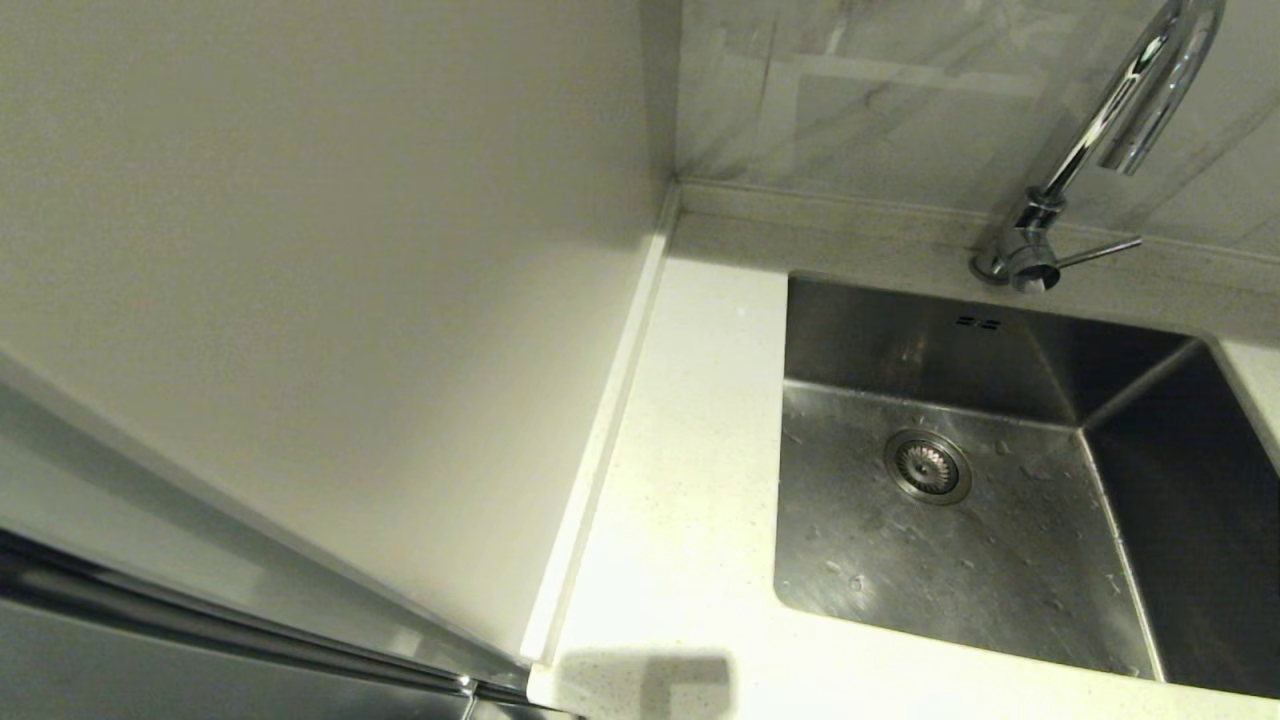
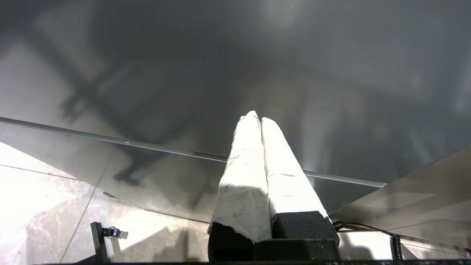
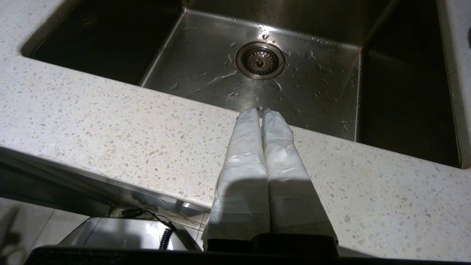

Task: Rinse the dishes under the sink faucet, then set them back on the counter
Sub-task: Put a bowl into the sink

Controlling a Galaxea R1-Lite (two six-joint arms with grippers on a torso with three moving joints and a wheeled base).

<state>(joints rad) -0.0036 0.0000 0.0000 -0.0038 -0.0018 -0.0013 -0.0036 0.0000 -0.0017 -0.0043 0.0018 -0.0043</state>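
The tabletop (image 1: pixel 690 480) is white, finely speckled stone with a raised rim along the wall; in the head view it runs from about 6 o'clock up to 12 along the left edge of the sink. Its far-right part is cut off by the frame, and a dark square shadow lies on it at 6 o'clock.

The sink (image 1: pixel 1000 560), a rectangular brushed-steel basin, fills the head view from 3 to 5 o'clock. Water drops dot its floor. Its right wall sits in deep shadow and its near-right corner runs out of the frame. The round metal strainer (image 1: pixel 928 466) is set in the floor, and two small overflow slots (image 1: pixel 978 322) show on the back wall.

The faucet (image 1: pixel 1090 150), a shiny chrome gooseneck, stands behind the sink at about 2 o'clock, its thin lever (image 1: pixel 1098 252) pointing right. The top of its arch is cut off.

No dishes show in any view.

The right gripper (image 3: pixel 260 111), wrapped in white, hangs above the tabletop's front edge, aimed at the sink, jaws clenched on nothing. The left gripper (image 2: pixel 257 118), also wrapped, points at a dark glossy panel (image 2: pixel 235 55) low near the tiled floor (image 2: pixel 40 206), jaws pressed together and empty.
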